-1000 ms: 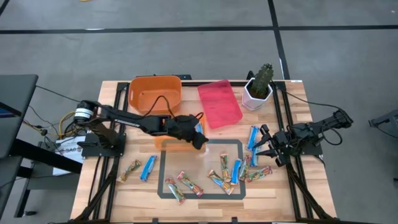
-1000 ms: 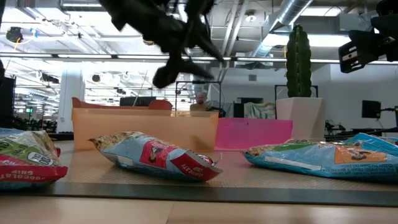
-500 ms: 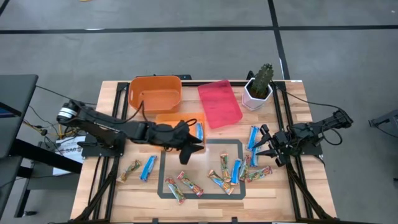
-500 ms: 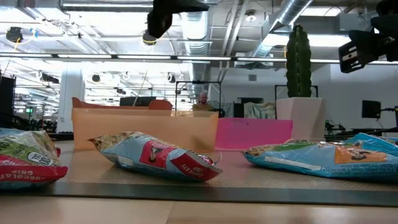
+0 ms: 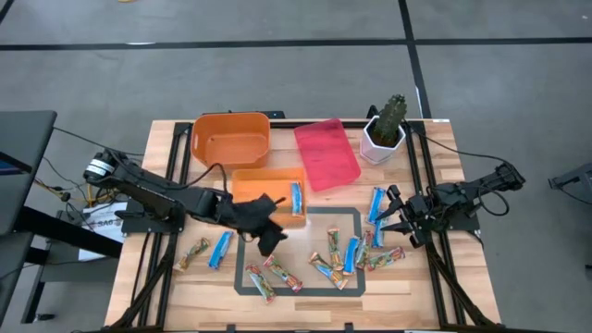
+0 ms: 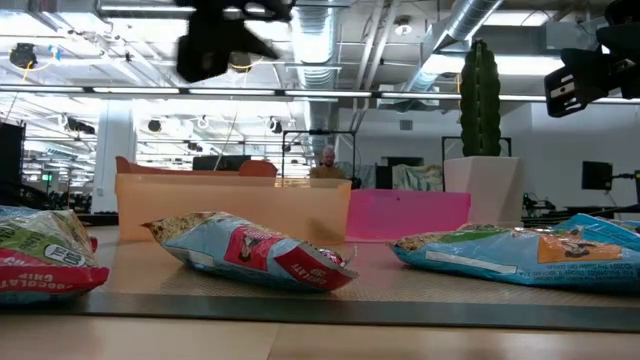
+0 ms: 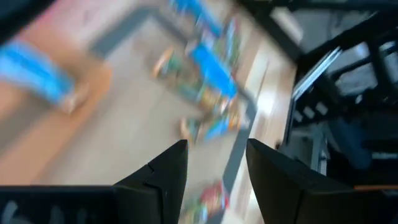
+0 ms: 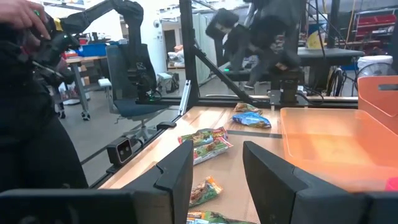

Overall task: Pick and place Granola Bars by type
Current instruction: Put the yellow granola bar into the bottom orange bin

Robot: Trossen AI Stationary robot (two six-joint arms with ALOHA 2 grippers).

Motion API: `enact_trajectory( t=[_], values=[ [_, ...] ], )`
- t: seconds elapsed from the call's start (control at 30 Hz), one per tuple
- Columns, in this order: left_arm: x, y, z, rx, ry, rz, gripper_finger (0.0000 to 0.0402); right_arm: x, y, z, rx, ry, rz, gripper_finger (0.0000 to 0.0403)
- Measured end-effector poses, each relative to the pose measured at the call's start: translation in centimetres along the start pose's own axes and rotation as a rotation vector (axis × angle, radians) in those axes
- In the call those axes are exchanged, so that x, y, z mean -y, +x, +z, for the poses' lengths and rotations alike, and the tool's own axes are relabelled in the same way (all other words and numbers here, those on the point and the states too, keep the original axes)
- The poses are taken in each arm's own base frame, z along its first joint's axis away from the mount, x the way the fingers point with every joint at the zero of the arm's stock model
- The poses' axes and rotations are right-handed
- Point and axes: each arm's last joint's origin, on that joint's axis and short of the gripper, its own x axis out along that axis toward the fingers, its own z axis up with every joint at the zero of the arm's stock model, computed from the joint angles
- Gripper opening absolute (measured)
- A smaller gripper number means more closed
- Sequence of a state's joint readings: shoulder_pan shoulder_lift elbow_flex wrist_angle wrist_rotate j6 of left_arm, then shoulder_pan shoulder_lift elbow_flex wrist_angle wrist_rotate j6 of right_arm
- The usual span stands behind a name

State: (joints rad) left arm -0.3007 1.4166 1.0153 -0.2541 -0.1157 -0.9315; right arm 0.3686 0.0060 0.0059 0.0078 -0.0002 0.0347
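Granola bars lie loose on the table: a blue one and a multicoloured one near left, several multicoloured ones around the grey taped rectangle, and blue ones at right. One blue bar lies flat in the shallow orange tray. My left gripper hovers open and empty just near of that tray, high in the low view. My right gripper waits open at the table's right side beside the blue bars.
A deep orange bin and a pink tray stand toward the far edge. A potted cactus stands far right. Black frame rails run along both table sides. A person's hands show beyond the table in the right wrist view.
My left gripper has drawn back from over the orange tray toward the table's near left and has risen. The blue bar stays lying in the tray. The right arm has kept still.
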Motion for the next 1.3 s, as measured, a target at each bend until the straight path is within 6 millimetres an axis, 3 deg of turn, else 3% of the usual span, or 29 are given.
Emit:
enact_trajectory(
  t=[0.4, 0.63, 0.97, 1.3],
  values=[
    [-1.5, -1.8, -5.9, -0.438, -0.254, 0.336, 0.0157, 0.0, 0.0, 0.0, 0.000, 0.000, 0.000, 0.0133],
    [-2.2, -3.4, -8.1, -0.632, -0.305, 0.511, 0.0157, 0.0, 0.0, 0.0, 0.000, 0.000, 0.000, 0.0133],
    [-3.0, -6.5, -8.3, -0.760, -0.344, 0.615, 0.0157, 0.0, 0.0, 0.0, 0.000, 0.000, 0.000, 0.0134],
    [-4.0, -7.5, -8.3, -0.760, -0.329, 0.744, 0.0157, 0.0, 0.0, 0.0, 0.000, 0.000, 0.000, 0.0134]
  ],
)
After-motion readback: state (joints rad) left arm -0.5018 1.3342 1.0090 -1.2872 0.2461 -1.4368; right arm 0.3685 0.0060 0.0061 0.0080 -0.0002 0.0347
